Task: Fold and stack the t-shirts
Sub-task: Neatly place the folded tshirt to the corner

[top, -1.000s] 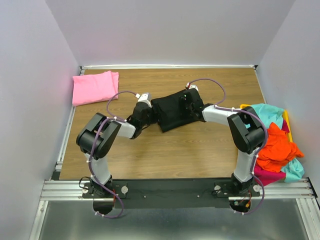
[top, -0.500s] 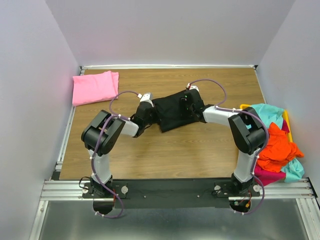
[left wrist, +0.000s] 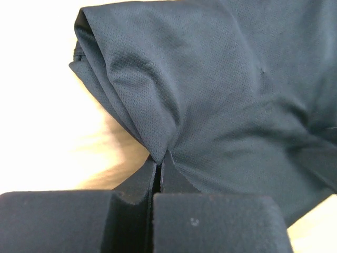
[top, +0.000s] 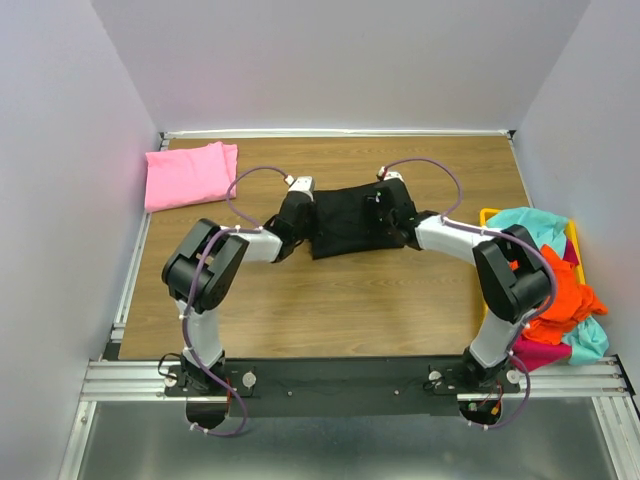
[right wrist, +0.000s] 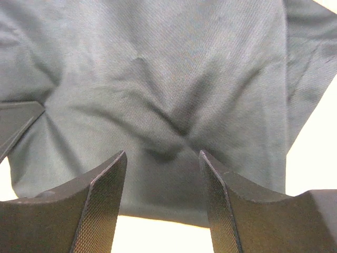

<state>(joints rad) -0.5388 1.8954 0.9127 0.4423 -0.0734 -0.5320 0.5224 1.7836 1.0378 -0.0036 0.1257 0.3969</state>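
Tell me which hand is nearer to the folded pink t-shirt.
Left. The left hand is shut on the left edge of the black t-shirt, right of the pink t-shirt and nearer the robot. The right hand hangs open over the black t-shirt's right side, farther off.

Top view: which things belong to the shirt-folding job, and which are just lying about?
Job: black t-shirt; pink t-shirt; teal, orange and magenta shirts.
Just there: yellow bin; wooden table.
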